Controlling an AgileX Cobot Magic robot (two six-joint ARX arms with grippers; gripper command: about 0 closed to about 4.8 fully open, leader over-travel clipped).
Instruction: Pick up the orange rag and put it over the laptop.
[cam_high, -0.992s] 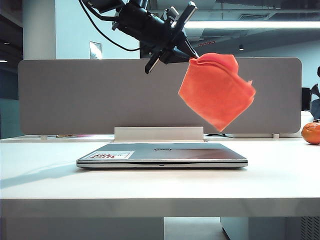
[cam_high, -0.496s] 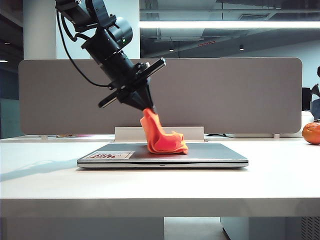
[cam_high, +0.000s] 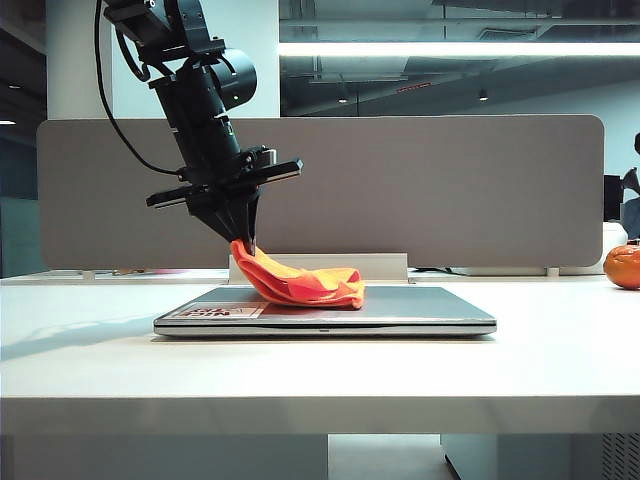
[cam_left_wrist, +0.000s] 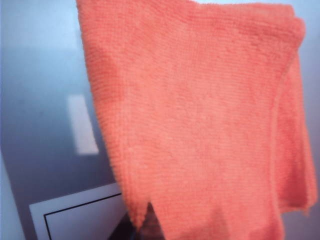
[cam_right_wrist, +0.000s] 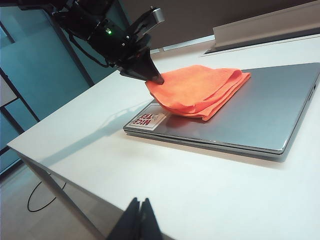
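The left gripper (cam_high: 250, 243) is pointing down over the left part of the laptop (cam_high: 420, 308), its 2 fingers pinched tight on one corner of the orange rag (cam_high: 305, 285). In the right wrist view the same gripper (cam_right_wrist: 156, 80) is nipping the raised corner of the rag (cam_right_wrist: 200, 90) just above the end of the lid that carries the white-and-red sticker (cam_right_wrist: 148, 119). From that pinched corner the cloth is sloping down and lying in folded layers across the left half of the closed lid, while the right half of the silver-grey lid is showing bare. The left wrist view is filled almost wholly by the rag (cam_left_wrist: 200, 120), with the grey lid (cam_left_wrist: 40, 100) behind it; the dark fingertips are showing at the bottom edge there.

Compared with 1 second ago, the rag is no longer dangling free in the air above the laptop's right side: the arm has swung down and to the left, and the cloth is now resting on the lid. Half a second ago it was bunched in a steeper heap; now it is spreading lower and flatter.

The right gripper (cam_right_wrist: 139, 220) is hanging low, well apart from the laptop, near the table's (cam_high: 320, 380) front edge, its fingers pressed together on nothing. A round orange object (cam_high: 623, 266) is sitting at the far right of the table.
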